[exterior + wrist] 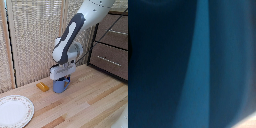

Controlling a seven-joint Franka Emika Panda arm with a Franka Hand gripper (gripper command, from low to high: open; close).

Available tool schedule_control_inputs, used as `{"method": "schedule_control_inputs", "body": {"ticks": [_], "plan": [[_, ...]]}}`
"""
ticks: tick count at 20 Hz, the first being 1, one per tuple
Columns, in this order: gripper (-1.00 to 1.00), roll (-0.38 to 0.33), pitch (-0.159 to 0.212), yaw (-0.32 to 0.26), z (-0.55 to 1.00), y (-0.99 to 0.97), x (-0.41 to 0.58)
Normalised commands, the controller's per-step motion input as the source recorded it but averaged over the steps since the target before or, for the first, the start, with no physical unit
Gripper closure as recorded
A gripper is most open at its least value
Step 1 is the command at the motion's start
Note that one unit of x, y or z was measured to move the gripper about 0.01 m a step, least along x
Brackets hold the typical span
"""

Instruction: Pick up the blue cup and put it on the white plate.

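1. One wooden bench (95, 102) carries everything you see; behind it stand pale slatted screens (30, 35) and, at the exterior view's right, a dark drawer unit (112, 47).
2. Your white arm (75, 30) comes down from the upper right of the exterior view and ends directly over the blue cup.
3. You find the white plate (14, 111), with its faint rim pattern, lying flat at the bench's lower left corner in the exterior view, well apart from the cup.
4. Your end effector (62, 75) sits on top of the blue cup (61, 85), low over its rim. You cannot tell from either view whether the fingers are apart or clamped on the cup.
5. You see the blue cup standing upright on the bench near the screens, not on the plate. In the wrist view its glossy blue surface (203, 65) fills nearly the whole picture, blurred.
6. Your smallest item is a yellow-orange block (43, 87), lying on the bench just beside the cup on the plate's side.
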Motion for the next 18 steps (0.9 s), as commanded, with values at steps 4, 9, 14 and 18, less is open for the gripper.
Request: {"method": "schedule_control_inputs", "body": {"ticks": [4,9,14,18], "plan": [[1.00,-0.025,0.001,0.000,-0.13,0.10,-0.071],[1.00,-0.033,-0.012,0.000,0.00,0.21,-0.184],[1.00,-0.037,-0.033,0.056,0.09,0.31,-0.235],[1.00,-0.029,-0.023,0.098,0.11,0.31,-0.259]]}}
